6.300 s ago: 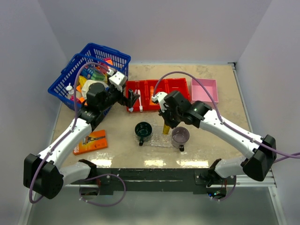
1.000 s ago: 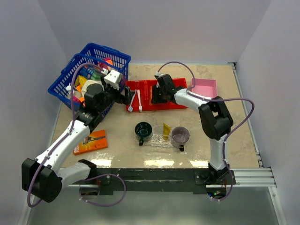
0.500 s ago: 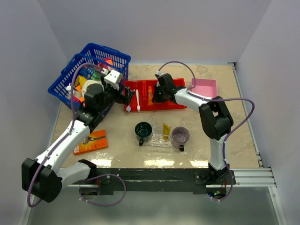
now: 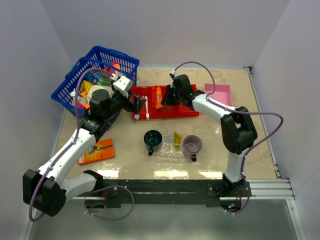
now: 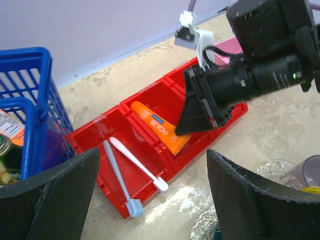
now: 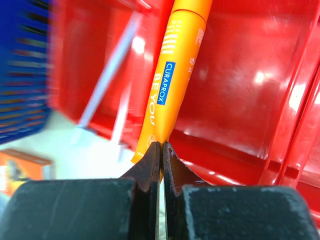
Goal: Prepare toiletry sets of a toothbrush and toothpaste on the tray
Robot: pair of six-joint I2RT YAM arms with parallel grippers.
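My right gripper [image 4: 164, 98] is shut on the flat crimped end of the orange tube [image 4: 158, 96], which hangs tilted over the middle compartment; the grip shows in the right wrist view [image 6: 161, 146] on the tube [image 6: 167, 85]. Two white toothbrushes [image 4: 144, 107] lie in the left compartment, also seen in the left wrist view [image 5: 136, 162]. My left gripper [image 4: 142, 103] is open and empty, hovering over them [image 5: 155, 200]. The yellow-orange tube [image 4: 177, 139] lies on the clear tray [image 4: 167, 152].
The red three-compartment bin [image 4: 187, 111] sits mid-table with a pink box [image 4: 218, 95] to its right. A blue basket [image 4: 95, 75] of items stands far left. A dark green cup [image 4: 153, 138] and a purple cup [image 4: 192, 144] flank the tray. An orange razor pack [image 4: 97, 151] lies front left.
My right wrist has swung back, tipping the orange tube up by its flat end. The left arm has barely moved.
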